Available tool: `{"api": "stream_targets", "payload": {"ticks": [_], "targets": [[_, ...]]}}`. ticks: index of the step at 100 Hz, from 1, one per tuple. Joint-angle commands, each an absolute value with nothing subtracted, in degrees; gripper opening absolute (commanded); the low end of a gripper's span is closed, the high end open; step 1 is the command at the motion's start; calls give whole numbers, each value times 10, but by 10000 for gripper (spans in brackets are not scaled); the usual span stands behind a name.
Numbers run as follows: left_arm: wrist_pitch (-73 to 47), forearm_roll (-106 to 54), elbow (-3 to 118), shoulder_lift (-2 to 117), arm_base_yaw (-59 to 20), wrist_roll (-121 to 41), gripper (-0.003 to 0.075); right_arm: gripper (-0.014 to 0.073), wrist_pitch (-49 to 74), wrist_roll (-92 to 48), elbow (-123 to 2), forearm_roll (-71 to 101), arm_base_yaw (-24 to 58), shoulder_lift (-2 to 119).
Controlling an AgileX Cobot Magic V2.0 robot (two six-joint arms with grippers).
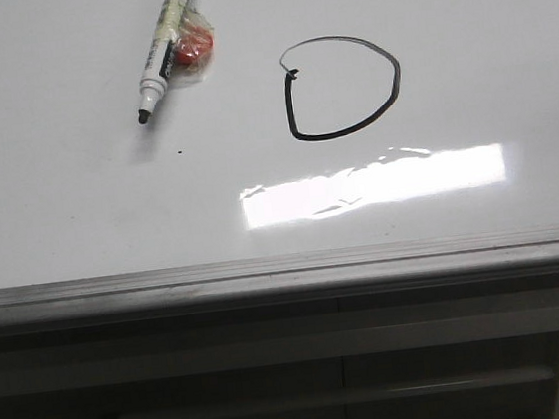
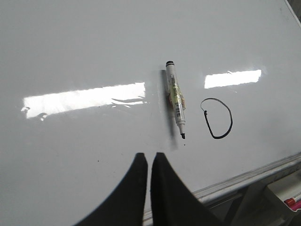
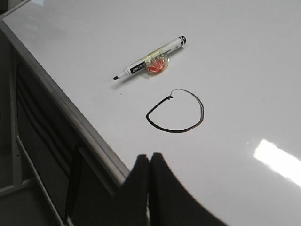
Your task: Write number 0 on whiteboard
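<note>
The number 0 (image 1: pixel 341 85), a black D-like loop, is drawn on the whiteboard (image 1: pixel 81 220). It also shows in the left wrist view (image 2: pixel 217 117) and the right wrist view (image 3: pixel 175 112). A white marker (image 1: pixel 164 43) with a black tip lies uncapped on the board left of the loop, with a red piece in clear tape beside its barrel. It shows too in the left wrist view (image 2: pixel 175 97) and the right wrist view (image 3: pixel 149 63). My left gripper (image 2: pixel 148 156) is shut and empty above the board's near part. My right gripper (image 3: pixel 150 157) is shut and empty near the board's edge. Neither gripper shows in the front view.
A tiny black speck (image 1: pixel 180 152) sits below the marker tip. The grey metal edge strip (image 1: pixel 286 269) runs along the board's front, with a dark cabinet front (image 1: pixel 338 383) under it. Bright light glare (image 1: pixel 372 185) lies in front of the loop.
</note>
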State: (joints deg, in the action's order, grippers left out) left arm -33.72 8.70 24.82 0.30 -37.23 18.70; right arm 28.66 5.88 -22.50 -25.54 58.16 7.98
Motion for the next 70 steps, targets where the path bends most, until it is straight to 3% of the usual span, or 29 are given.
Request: {"api": "stream_targets", "payload": {"ticks": [1,56,70], "targets": [[-297,87,260,11,-372,190,-20,-69,242,63,-239,-270,577,85],[-286,93,230,11,-372,188,-20,-69,242,63,-239,-270,577,85],[-178,141,155,7,-350,161,-20,-69,242,63,-239,-270,577,85]]}}
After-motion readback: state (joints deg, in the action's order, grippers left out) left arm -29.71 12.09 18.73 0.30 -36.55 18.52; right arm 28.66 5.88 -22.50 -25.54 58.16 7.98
